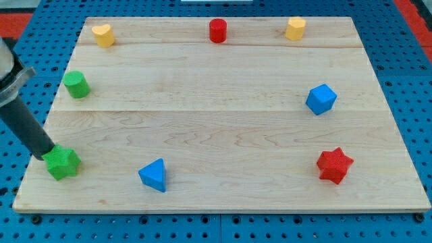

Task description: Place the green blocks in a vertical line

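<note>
Two green blocks lie near the board's left edge. A green cylinder (76, 84) sits at the upper left. A green star-shaped block (63, 162) sits at the lower left, almost straight below the cylinder and slightly to its left. My dark rod comes in from the view's left edge, and my tip (47, 154) touches the upper left side of the green star block.
On the wooden board (216, 135): a yellow heart-like block (102, 34) at top left, a red cylinder (217, 30) at top middle, a yellow block (295, 28) at top right, a blue cube (321, 99) at right, a red star (335, 165) at lower right, a blue triangle (154, 175) at bottom.
</note>
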Controlling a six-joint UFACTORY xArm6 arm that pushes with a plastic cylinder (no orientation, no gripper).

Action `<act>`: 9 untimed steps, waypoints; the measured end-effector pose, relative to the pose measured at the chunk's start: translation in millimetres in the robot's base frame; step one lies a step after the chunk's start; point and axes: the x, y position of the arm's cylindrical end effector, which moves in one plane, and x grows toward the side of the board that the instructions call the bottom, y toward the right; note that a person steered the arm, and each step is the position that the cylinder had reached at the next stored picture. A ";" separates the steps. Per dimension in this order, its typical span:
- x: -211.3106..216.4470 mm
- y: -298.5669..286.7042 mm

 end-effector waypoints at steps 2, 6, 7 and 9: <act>-22.1 71.2; 11.2 43.0; 59.1 66.6; 65.1 140.4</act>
